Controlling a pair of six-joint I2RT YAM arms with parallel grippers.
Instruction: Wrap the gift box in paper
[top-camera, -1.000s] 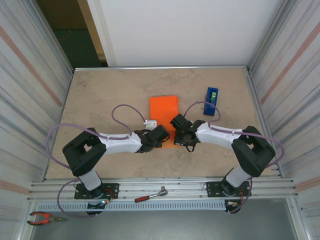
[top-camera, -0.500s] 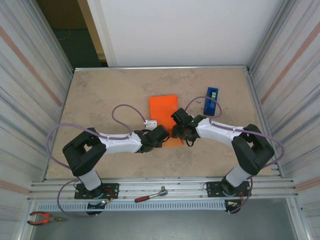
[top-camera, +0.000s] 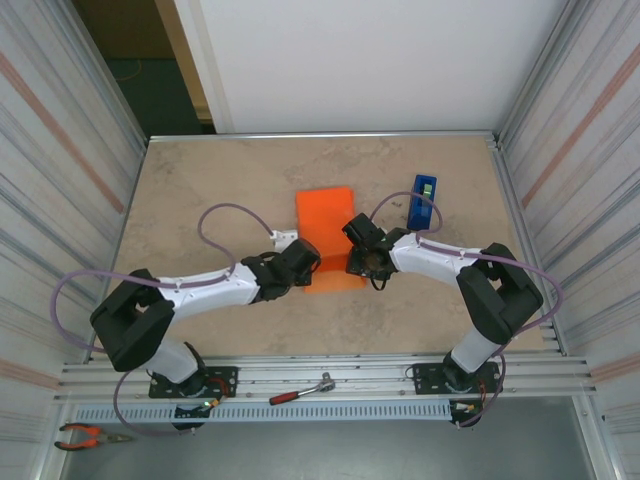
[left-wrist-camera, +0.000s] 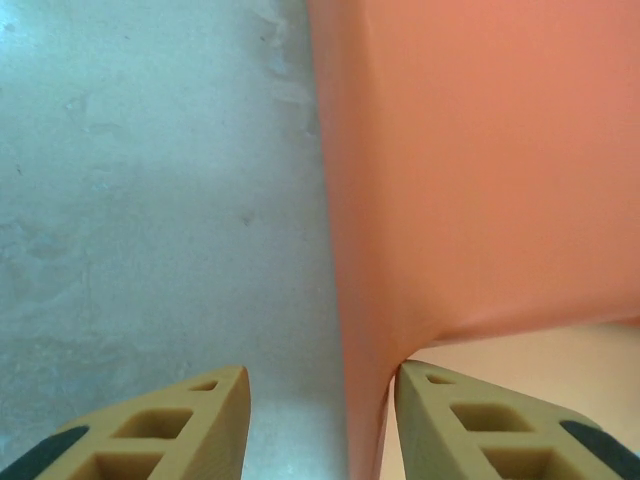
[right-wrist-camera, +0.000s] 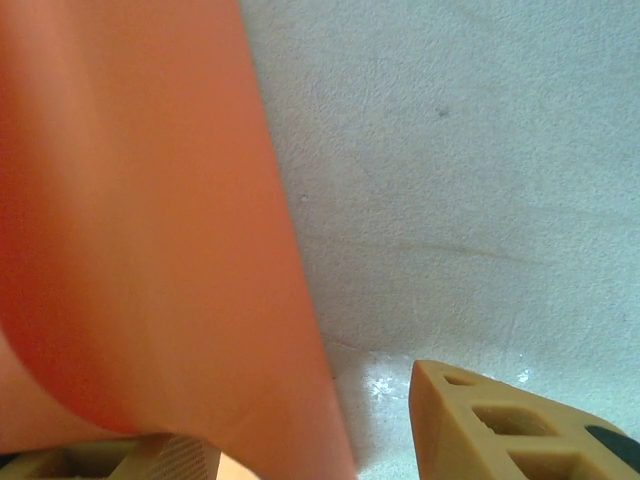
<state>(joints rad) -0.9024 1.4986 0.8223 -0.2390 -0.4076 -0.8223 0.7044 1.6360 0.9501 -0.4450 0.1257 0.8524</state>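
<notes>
Top camera first: paper (top-camera: 325, 215) is lying mid-table (top-camera: 200, 200) as a bright orange upright rectangle, its far part flat, its near part sitting between the two claws. Left gripper (top-camera: 305, 262) is reaching in from the left and touching the sheet's near left edge; right gripper (top-camera: 352, 262) is coming in from the right and touching the near right edge. The gift box is not showing apart from the orange sheet, so I cannot tell where it is sitting. Blue tape dispenser (top-camera: 421, 202) is standing just right of the paper, apart from it. A ratchet wrench (top-camera: 300, 390) is lying on the rail in front of the arm bases, and pliers (top-camera: 85, 435) are lying at bottom left. Left wrist camera: left gripper (left-wrist-camera: 320, 405) is standing spread, bare table (left-wrist-camera: 150, 180) showing between its tan fingers (left-wrist-camera: 190, 420); the paper (left-wrist-camera: 480, 160) is filling the right side, its folded edge running down against the inner face of the right-hand finger, not pinched. Right wrist camera: right gripper (right-wrist-camera: 300, 440) is also standing spread, one finger (right-wrist-camera: 500, 425) sitting clear on the table (right-wrist-camera: 450, 150) side, the other lying under the paper (right-wrist-camera: 130, 200), which is draping over it.
</notes>
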